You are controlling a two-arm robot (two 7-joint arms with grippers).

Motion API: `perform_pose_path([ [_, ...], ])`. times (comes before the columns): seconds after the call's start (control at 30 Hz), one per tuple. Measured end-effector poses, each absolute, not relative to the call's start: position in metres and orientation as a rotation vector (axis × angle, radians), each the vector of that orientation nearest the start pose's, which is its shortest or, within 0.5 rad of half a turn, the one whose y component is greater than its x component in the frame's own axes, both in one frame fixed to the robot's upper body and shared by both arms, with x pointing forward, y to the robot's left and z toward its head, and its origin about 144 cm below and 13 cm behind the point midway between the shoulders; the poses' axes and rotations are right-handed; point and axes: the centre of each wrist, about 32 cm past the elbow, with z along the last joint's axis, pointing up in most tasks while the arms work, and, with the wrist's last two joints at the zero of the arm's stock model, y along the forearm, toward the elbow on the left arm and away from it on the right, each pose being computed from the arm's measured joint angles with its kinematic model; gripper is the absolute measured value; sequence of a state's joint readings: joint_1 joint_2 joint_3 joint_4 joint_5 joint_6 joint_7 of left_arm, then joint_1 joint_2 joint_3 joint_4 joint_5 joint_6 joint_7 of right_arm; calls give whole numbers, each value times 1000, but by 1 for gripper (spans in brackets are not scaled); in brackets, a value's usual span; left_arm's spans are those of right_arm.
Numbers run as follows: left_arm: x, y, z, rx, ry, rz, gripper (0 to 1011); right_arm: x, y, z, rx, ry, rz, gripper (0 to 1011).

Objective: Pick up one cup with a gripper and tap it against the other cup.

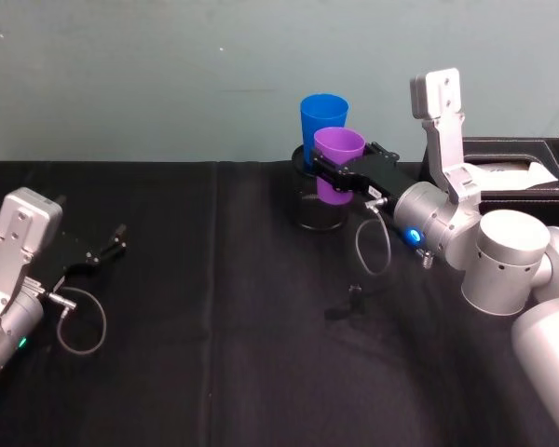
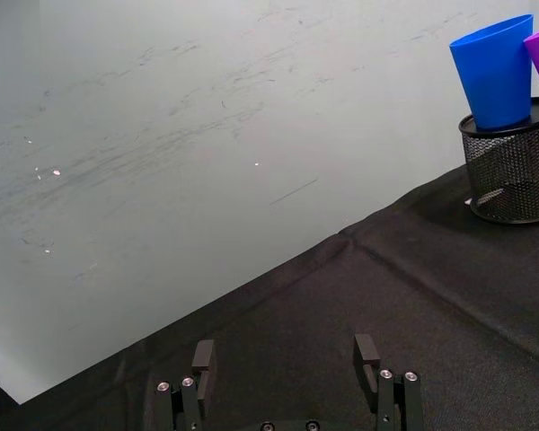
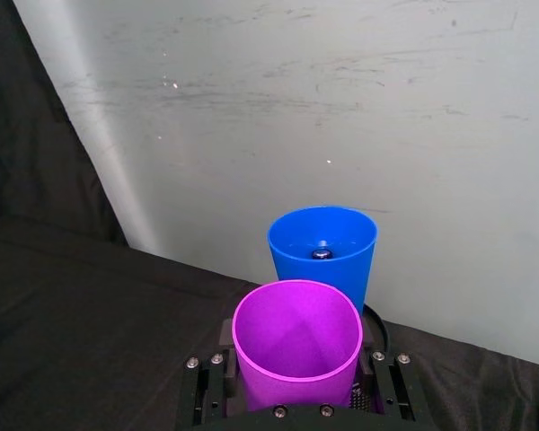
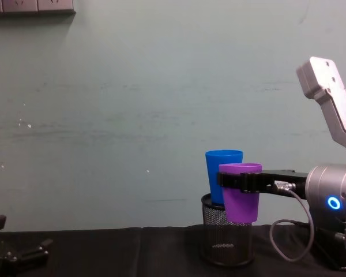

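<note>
Holding the purple cup (image 1: 339, 149) aloft, the right gripper (image 1: 340, 175) is clamped round it, just beside the blue cup (image 1: 322, 116), which stands on the upturned wire-mesh pen holder (image 1: 319, 212) near the tabletop's (image 1: 214, 326) far edge. The tap looks made and calls for no further nudge forward. The left gripper (image 1: 107, 247) rests with its fingers apart by the left edge.

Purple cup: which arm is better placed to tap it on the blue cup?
Right: the right hand holds the purple cup beside the blue cup. The left hand lies open, far off.
</note>
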State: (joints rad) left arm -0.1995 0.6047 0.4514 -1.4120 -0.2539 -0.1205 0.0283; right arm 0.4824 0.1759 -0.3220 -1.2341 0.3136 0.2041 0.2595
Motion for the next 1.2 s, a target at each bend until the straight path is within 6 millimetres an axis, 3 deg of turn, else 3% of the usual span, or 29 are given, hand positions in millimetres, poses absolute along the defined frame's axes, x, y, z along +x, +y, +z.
perform_pose_path([
  [1.2, 489, 310, 1140, 305, -285, 1248, 1000, 582, -202, 1207, -80, 103, -1068, 731],
])
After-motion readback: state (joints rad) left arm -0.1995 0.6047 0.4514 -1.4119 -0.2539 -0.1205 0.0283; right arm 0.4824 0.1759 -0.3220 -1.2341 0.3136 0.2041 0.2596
